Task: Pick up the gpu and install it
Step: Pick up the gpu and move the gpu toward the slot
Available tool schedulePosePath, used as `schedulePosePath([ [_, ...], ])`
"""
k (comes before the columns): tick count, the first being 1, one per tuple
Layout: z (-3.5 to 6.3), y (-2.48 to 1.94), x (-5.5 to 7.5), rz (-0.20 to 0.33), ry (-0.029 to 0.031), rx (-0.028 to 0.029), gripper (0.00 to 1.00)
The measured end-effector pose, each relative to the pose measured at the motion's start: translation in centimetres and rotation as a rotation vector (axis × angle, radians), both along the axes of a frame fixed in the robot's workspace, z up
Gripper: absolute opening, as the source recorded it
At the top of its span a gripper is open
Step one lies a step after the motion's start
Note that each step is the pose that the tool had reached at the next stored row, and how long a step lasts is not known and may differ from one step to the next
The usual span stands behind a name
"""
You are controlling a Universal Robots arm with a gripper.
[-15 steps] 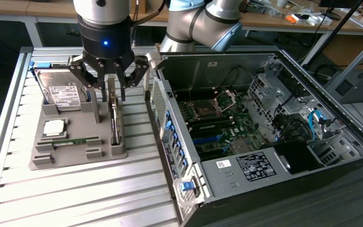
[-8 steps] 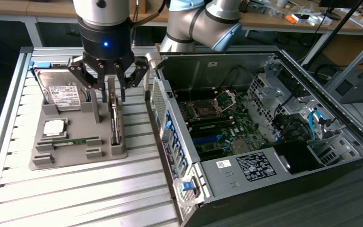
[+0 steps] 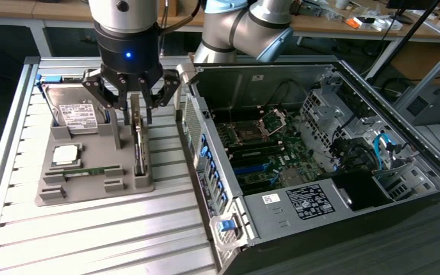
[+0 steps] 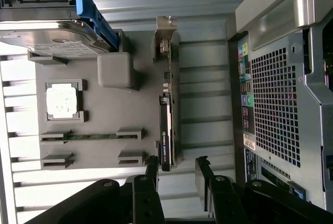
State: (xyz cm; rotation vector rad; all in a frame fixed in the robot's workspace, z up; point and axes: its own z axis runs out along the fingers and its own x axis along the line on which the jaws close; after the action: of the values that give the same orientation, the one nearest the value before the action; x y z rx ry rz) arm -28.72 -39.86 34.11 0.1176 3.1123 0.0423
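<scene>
On the slatted table [image 3: 90,240], a grey holder tray [image 3: 90,192] carries a memory stick [image 3: 90,171] and, on its side nearest the open computer case [image 3: 319,143], the gpu [image 3: 138,146] standing on edge. Over the card's far end hangs the gripper [image 3: 137,112], jaws spread wide, apparently straddling it without contact. A hard drive [image 3: 75,109] sits beside it.

Arm [image 3: 239,26]: silver-grey tubes, pale blue joint caps.
Wrist housing [image 3: 128,40]: black cylinder, small blue light.
Claw [image 3: 134,114]: black linked fingers, round silver pivot screws.
</scene>
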Motion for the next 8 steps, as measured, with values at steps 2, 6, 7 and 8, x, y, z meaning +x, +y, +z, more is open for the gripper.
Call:
schedulePosePath([
  [2, -0.04, 0.00, 0.00, 0.000, 0.0000, 0.0000, 0.42],
  [6, -0.12, 0.00, 0.00, 0.000, 0.0000, 0.0000, 0.42],
  [7, -0.15, 0.00, 0.00, 0.000, 0.0000, 0.0000, 0.42],
  [8, -0.18, 0.00, 0.00, 0.000, 0.0001, 0.0000, 0.42],
])
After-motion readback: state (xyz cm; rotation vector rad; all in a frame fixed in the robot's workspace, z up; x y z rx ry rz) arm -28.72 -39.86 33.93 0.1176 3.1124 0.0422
